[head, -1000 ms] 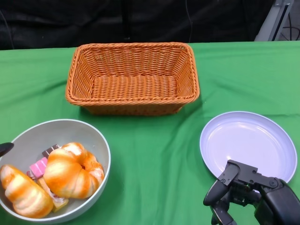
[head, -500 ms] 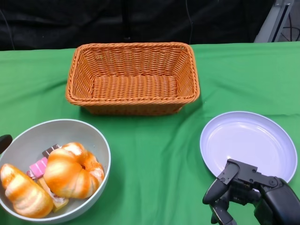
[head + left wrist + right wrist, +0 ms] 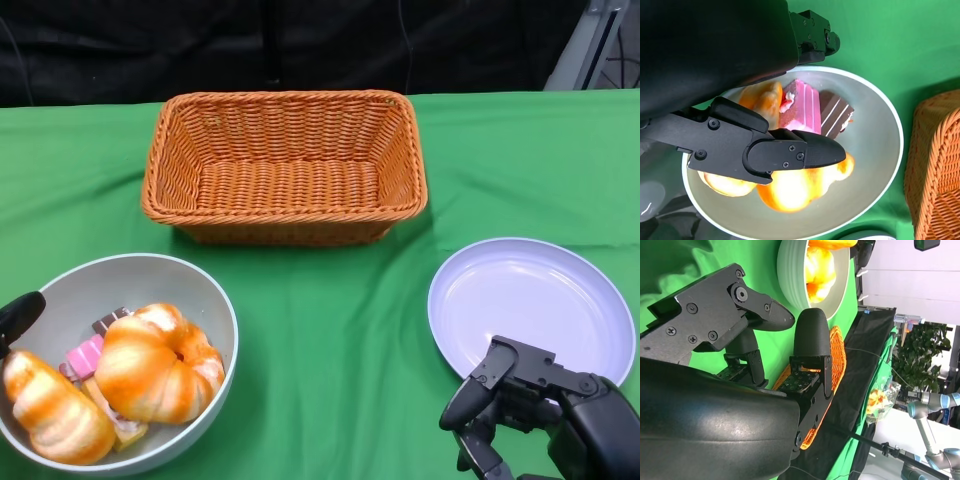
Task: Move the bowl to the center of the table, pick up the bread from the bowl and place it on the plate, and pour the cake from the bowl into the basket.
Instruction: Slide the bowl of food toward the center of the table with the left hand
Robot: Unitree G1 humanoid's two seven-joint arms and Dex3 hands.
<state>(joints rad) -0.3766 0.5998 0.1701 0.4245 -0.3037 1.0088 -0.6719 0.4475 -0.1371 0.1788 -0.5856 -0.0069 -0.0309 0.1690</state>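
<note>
Right hand: the right hand (image 3: 545,410) sits low at the near right edge of the table, fingers closed and holding nothing, its fingertips just beside the near rim of the plate.
Left hand: only a black fingertip of the left hand (image 3: 20,312) shows in the head view, at the bowl's far-left rim; the left wrist view shows its fingers (image 3: 790,152) spread astride the bowl's rim, with nothing gripped.
Bowl: the grey bowl (image 3: 190,280) stands at the near left of the green tablecloth (image 3: 330,330), directly under the left hand and well apart from the right hand.
Bread: two orange-glazed bread pieces lie in the bowl, a round one (image 3: 158,365) in the middle and a longer one (image 3: 55,410) at the near-left wall.
Cake: pink cake (image 3: 800,107) and brown cake (image 3: 835,112) slices sit beside the bread, toward the bowl's far side.
Plate: the pale plate (image 3: 530,300) lies at the right.
Basket: the wicker basket (image 3: 285,165) stands farthest back, near the middle.
</note>
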